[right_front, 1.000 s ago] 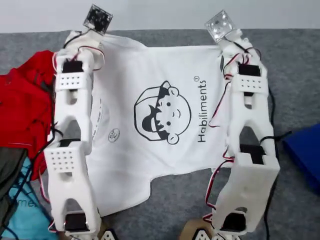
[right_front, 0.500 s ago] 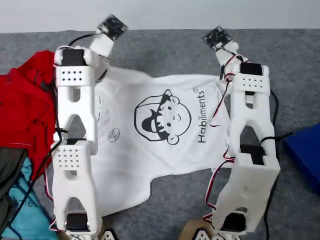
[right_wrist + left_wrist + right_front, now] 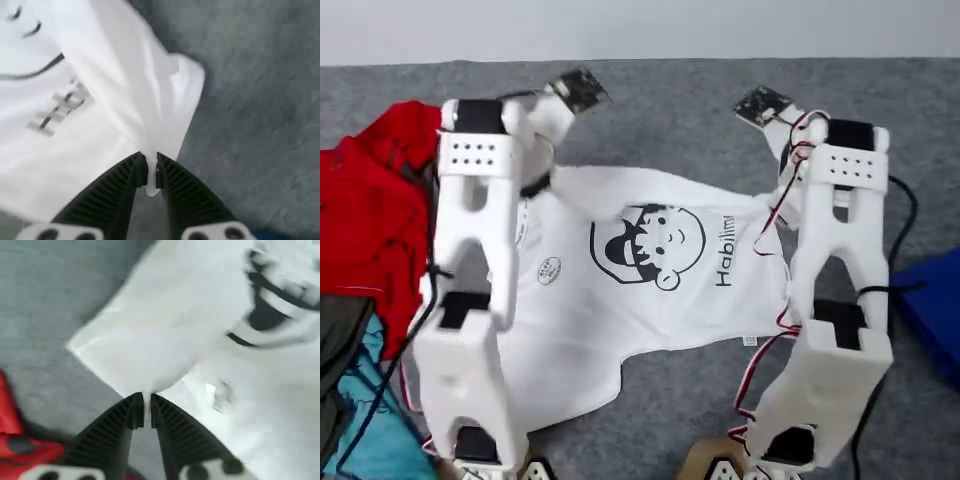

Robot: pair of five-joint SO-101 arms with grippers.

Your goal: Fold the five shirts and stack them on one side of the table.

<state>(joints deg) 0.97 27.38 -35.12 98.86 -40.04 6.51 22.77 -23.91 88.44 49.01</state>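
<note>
Both arms stretch forward over the white shirt (image 3: 620, 320); left gripper (image 3: 143, 412) and right gripper (image 3: 148, 175) each clamp its lifted far edge.

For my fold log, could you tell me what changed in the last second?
The left gripper and right gripper, shut on the far edge of the white shirt, drew it back toward the arms' bases, hiding some lettering. The red shirt and blue cloth stayed put.

Hidden beneath left arm (image 3: 470, 250) and right arm (image 3: 835, 280): 2 side edges of white shirt (image 3: 620, 330). Cut by frame edges beside white shirt: red shirt (image 3: 370, 220), blue cloth (image 3: 932, 305), teal cloth (image 3: 375, 435). Blurred: face print (image 3: 270, 315).
</note>
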